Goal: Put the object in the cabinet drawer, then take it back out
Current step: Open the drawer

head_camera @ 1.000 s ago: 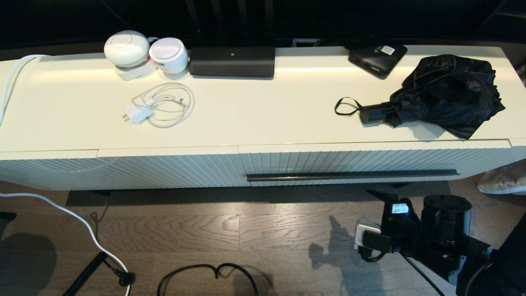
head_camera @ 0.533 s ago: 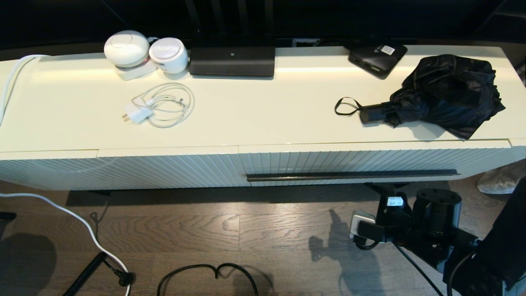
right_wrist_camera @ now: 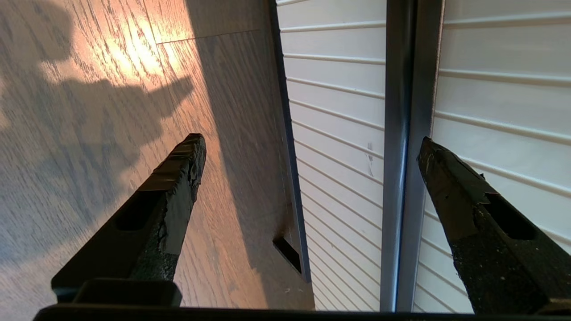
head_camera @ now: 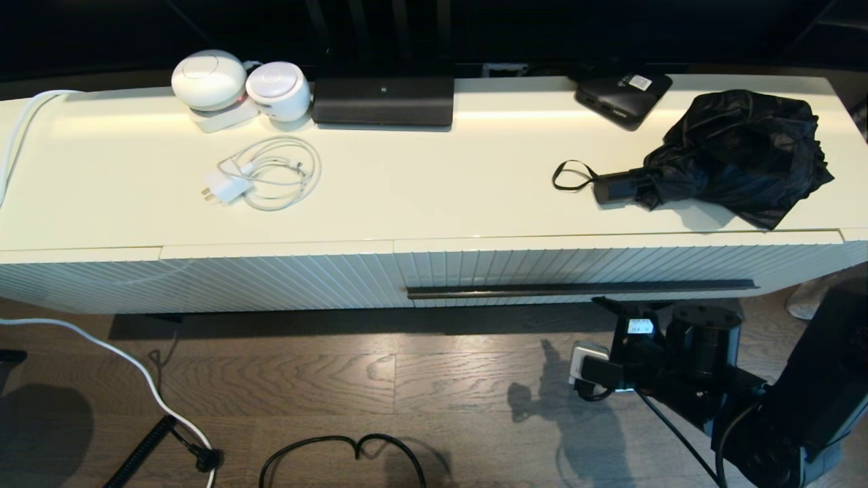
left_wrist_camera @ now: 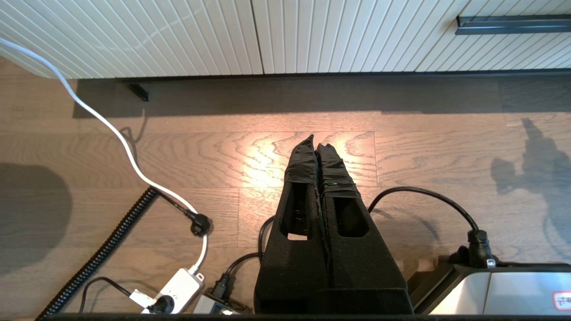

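The black folding umbrella [head_camera: 732, 152] lies on the right of the cabinet top, its short handle [head_camera: 614, 188] and wrist loop [head_camera: 569, 176] pointing left. Below it, the ribbed cream drawer [head_camera: 576, 266] is closed, its dark handle bar [head_camera: 576, 289] running along the front. My right gripper [head_camera: 614, 308] sits low in front of the drawer, just under the bar. In the right wrist view the gripper [right_wrist_camera: 311, 139] is open, and the handle bar [right_wrist_camera: 401, 133] runs between its fingers near one fingertip [right_wrist_camera: 435, 156]. My left gripper [left_wrist_camera: 316, 140] is shut and empty over the floor.
On the cabinet top are a long black bar [head_camera: 383, 100], a flat black box [head_camera: 622, 95], two round white devices [head_camera: 237, 85] and a coiled white charger cable [head_camera: 268, 173]. Cables [head_camera: 339, 451] and a power strip [left_wrist_camera: 178, 287] lie on the wooden floor.
My right arm has moved a little down and left toward the drawer front, bringing its fingers to the handle bar. Nothing else has moved.
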### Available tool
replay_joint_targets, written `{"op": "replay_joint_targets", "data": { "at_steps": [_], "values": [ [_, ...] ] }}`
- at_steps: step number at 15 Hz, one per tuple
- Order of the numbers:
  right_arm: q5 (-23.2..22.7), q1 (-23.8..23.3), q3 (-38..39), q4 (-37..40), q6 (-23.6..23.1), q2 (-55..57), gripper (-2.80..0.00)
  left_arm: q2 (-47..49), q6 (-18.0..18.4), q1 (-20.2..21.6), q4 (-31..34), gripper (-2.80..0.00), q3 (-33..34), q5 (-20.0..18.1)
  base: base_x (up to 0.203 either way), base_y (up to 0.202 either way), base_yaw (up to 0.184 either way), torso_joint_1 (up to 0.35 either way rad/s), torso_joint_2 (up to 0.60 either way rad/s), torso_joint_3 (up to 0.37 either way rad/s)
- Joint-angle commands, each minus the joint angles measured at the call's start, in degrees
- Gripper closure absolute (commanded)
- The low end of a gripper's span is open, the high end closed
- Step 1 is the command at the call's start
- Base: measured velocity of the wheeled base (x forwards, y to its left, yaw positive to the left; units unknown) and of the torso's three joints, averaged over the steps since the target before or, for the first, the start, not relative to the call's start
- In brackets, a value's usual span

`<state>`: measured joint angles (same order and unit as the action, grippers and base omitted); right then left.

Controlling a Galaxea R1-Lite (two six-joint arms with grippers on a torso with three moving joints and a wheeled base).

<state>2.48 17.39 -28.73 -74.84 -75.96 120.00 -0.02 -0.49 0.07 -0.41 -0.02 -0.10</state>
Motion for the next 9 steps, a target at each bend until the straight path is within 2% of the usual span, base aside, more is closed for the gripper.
{"op": "replay_joint_targets", "data": {
  "at_steps": [1, 9],
  "values": [
    [-0.6, -0.5, -1.6, 1.2, -0.4, -0.3, -2.80, -0.2, 0.0, 0.0, 0.0, 0.00, -0.1, 0.0, 0.000, 0.000, 0.000, 0.000, 0.00, 0.000],
    [-4.4, -3.3, -9.1, 13.6, -0.4, -2.6, -2.80, -0.2, 0.0, 0.0, 0.0, 0.00, -0.1, 0.0, 0.000, 0.000, 0.000, 0.000, 0.00, 0.000]
  ]
}}
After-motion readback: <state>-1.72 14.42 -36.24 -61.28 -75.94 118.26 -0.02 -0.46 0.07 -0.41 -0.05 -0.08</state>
